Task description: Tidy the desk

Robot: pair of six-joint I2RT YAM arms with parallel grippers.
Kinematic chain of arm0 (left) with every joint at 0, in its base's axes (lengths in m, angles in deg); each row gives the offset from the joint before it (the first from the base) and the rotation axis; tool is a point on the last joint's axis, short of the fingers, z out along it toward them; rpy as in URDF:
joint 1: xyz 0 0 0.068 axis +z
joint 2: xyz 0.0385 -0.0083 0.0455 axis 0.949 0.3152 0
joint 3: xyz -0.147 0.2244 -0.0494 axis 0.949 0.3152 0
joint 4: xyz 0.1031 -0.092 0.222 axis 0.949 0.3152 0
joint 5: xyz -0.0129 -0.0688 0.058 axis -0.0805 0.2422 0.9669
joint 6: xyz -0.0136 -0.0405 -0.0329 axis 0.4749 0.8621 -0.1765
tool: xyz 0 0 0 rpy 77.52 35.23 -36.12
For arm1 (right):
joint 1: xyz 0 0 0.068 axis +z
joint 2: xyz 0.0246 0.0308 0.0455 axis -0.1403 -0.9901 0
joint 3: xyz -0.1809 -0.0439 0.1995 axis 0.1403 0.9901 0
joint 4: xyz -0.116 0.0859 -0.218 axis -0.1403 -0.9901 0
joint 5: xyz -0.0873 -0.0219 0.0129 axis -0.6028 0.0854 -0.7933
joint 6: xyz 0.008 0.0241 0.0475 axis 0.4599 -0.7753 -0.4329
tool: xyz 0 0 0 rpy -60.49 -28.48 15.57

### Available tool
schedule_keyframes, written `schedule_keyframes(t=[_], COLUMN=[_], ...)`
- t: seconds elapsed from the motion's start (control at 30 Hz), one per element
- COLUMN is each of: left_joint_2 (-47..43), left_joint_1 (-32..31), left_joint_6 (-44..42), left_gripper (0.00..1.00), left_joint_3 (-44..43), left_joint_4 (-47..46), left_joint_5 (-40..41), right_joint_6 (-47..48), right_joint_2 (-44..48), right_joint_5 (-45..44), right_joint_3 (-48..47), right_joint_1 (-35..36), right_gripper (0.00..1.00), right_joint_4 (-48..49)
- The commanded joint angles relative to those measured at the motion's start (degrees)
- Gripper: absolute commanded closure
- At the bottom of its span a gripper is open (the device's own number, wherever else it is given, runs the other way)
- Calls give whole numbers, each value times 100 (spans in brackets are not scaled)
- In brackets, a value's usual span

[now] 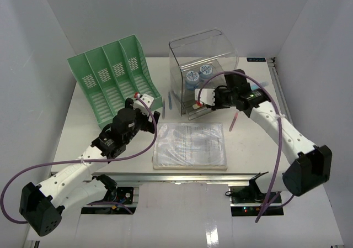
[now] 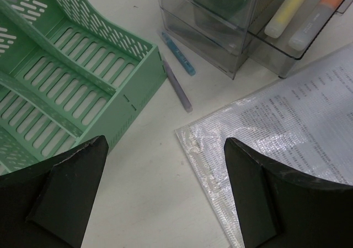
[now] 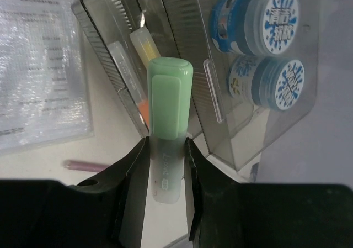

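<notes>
The white desk [image 1: 248, 148] fills the middle of the top view, under both arms. At its back stands a clear drawer box [image 1: 204, 54]. Its upper compartment holds two blue-lidded tubs [image 3: 256, 21] side by side. Its lowest drawer [image 2: 309, 38] is pulled out, with a yellow highlighter [image 2: 287, 10] and an orange-capped marker [image 2: 320, 16] lying in it.

The right gripper [image 3: 167, 148] pinches a pale green highlighter [image 3: 168, 121] between its fingers, just above that drawer; whether it touches the rim is unclear.

The left gripper [image 2: 165, 193] has its fingers spread wide beside the green file rack [image 1: 113, 82]. A purple pen [image 2: 177, 86] and a blue pen [image 2: 178, 53] lie between rack and box, near a plastic document sleeve [image 1: 190, 146].
</notes>
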Motion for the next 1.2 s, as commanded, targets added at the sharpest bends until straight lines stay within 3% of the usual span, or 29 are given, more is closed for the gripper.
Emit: schedule_keyframes(t=[0.0,0.17,0.37,0.5,0.6,0.73,0.87,1.03,1.17], left_joint_2=[-45,-39,-34,-52,-73,-140,-195,-236,-254], left_joint_1=[41,66,90,90,90,90,90,90,90], left_joint_6=[-126,-139,-148,-140,-137,-130,-96,-87,-89], left_gripper=[2,2,2,2,2,2,2,2,2], left_joint_3=[85,107,107,97,87,81,59,39,46], left_joint_4=[-89,-99,-98,-98,-87,-81,-67,-47,-46], left_joint_5=[342,378,370,329,303,298,216,169,186], right_joint_6=[1053,1485,1557,1464,1211,94,-1757,-3509,-5045], right_joint_2=[-704,-1123,-1436,-1246,-831,154,636,-25,-1022], right_joint_5=[-1334,-1808,-2089,-2046,-2073,-1156,214,765,723], right_joint_3=[-285,-222,-159,83,270,262,130,-40,-540], right_joint_1=[420,653,718,718,684,109,-1641,-2970,-3421], right_gripper=[87,77,37,27,26,22,8,4,6], right_joint_4=[791,1272,1559,1534,1545,1499,1551,1366,1347])
